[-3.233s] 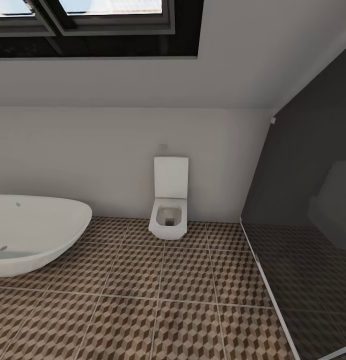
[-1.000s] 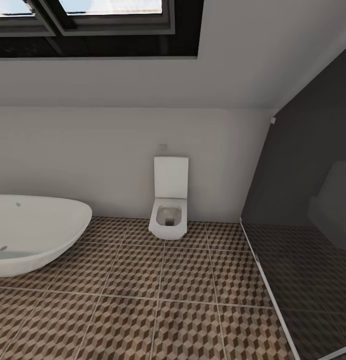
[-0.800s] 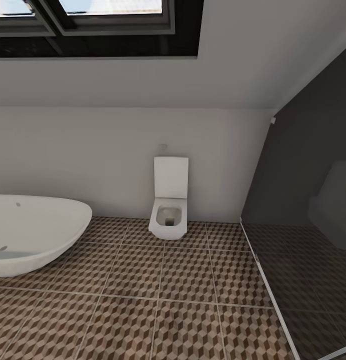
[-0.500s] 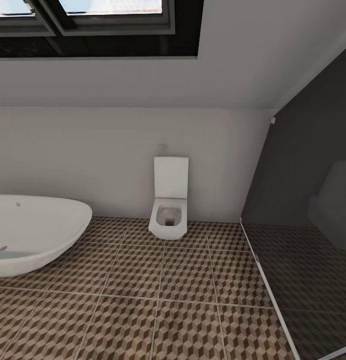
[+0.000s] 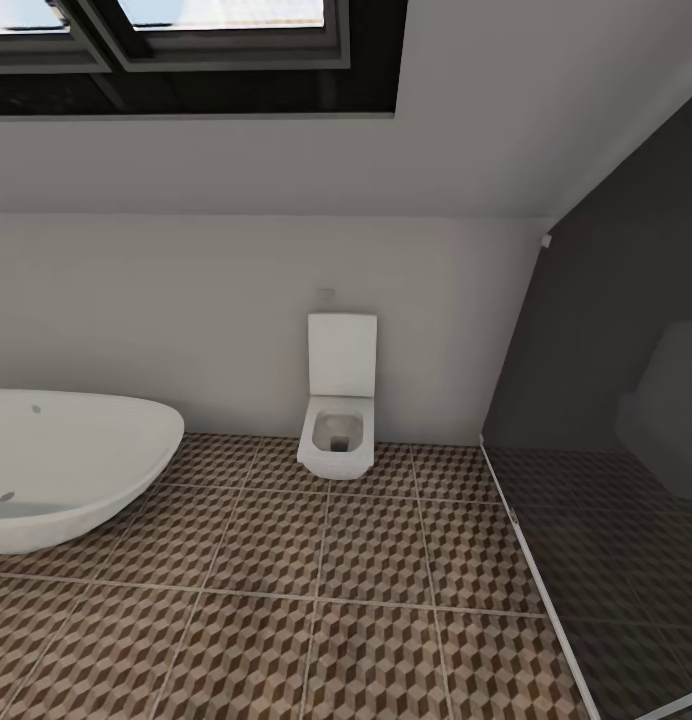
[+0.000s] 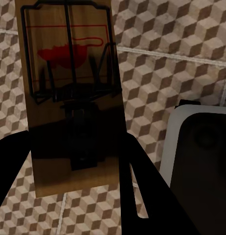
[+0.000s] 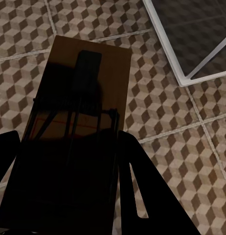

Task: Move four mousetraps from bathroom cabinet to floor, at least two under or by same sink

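Observation:
In the left wrist view a tan mousetrap (image 6: 69, 98) with a dark wire frame and a red spot stands between the dark fingers (image 6: 142, 191) of my left gripper (image 6: 76, 166), which is shut on it above the bathroom floor (image 6: 157, 83). In the right wrist view my right gripper (image 7: 69, 171) is shut on a second mousetrap (image 7: 88, 98), also held above the cube-patterned tiles (image 7: 162, 112). The head view looks over the bathroom floor (image 5: 316, 560). The cabinet and the sink are out of view.
A white oval bathtub (image 5: 66, 465) stands at the left and a square white toilet (image 5: 338, 410) against the far wall. A dark glass shower partition (image 5: 606, 430) with a white floor rail (image 7: 191, 68) runs along the right. A white-rimmed dark object (image 6: 201, 161) lies beside the left gripper.

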`<state>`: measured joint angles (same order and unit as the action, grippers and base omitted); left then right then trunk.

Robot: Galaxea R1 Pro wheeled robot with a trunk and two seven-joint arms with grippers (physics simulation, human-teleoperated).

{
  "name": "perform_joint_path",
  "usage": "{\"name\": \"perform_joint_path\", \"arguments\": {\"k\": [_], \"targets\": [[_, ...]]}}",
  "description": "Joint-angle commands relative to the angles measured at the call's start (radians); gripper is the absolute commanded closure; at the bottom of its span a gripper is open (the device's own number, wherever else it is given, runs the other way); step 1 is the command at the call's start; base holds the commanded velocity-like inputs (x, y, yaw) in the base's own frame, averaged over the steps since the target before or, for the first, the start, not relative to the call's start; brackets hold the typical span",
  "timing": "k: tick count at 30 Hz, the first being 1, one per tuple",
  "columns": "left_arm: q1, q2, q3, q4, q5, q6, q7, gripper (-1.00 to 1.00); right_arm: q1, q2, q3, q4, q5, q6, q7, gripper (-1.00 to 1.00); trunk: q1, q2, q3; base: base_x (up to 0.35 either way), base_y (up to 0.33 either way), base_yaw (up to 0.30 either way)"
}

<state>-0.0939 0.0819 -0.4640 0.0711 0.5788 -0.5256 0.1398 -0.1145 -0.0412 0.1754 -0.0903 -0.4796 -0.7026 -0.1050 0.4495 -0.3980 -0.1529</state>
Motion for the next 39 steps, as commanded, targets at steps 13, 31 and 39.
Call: {"name": "perform_joint_path", "arguments": {"k": [13,31,39], "targets": [[-0.001,-0.001,-0.007,0.003,-0.002,-0.003,0.006,1.00,-0.001,0.000,0.009,-0.001,-0.002,-0.002,-0.008,1.00,0.001,-0.002,-0.002,0.000,0.000,0.000],[-0.001,-0.001,-0.007,0.003,-0.002,-0.003,0.006,1.00,-0.001,0.000,0.009,0.000,-0.003,-0.002,-0.008,1.00,0.001,-0.002,-0.002,0.000,0.000,0.000],[-0.001,-0.001,-0.007,0.003,-0.002,-0.003,0.006,1.00,-0.001,0.000,0.009,-0.001,-0.002,-0.002,-0.008,1.00,0.001,-0.002,-0.002,0.000,0.000,0.000]]}}
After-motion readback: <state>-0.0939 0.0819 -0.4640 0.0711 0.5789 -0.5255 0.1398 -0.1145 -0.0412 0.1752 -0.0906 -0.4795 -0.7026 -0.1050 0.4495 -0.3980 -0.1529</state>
